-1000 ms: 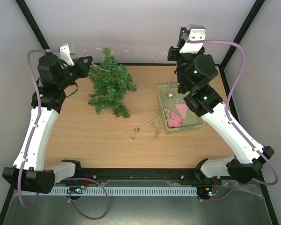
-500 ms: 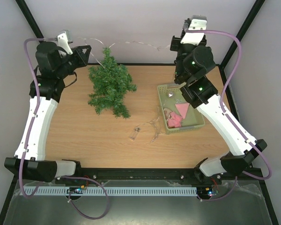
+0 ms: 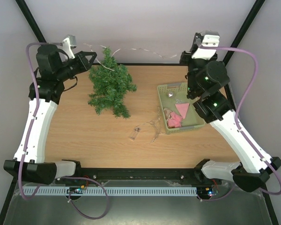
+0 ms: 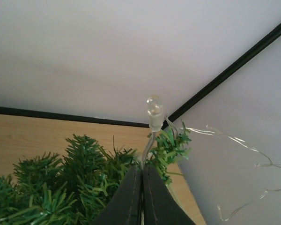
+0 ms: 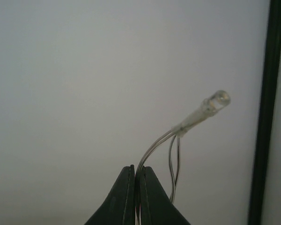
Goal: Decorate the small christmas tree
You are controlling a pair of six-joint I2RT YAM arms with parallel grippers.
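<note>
Left claw (image 3: 91, 59): fingers pressed together on a thin light string (image 3: 131, 48), a clear bulb (image 4: 153, 105) standing just above the tips in the left wrist view (image 4: 141, 172).
Right claw (image 3: 184, 57): likewise clamped on the string, one bulb (image 5: 218, 99) projecting past the tips in the right wrist view (image 5: 136, 171). Both claws are held high at the far side, and the string is stretched between them.

Small christmas tree (image 3: 111, 85): cone-shaped, with dark green bristly needle branches; standing upright on the far left part of the table (image 3: 79, 136), tip up. The tip is found just right of the left claw, under the string; the right claw is well apart, to the right.

Pale green basket (image 3: 160, 104): set at the right, holding pink pieces (image 3: 177, 115). More slack wire (image 3: 147, 129) is spread on the wood between tree and basket.

Edges: far table edge just behind the tree tip; black frame posts (image 3: 30, 21) at the far corners. Bare wood is seen near and left of the tree.
</note>
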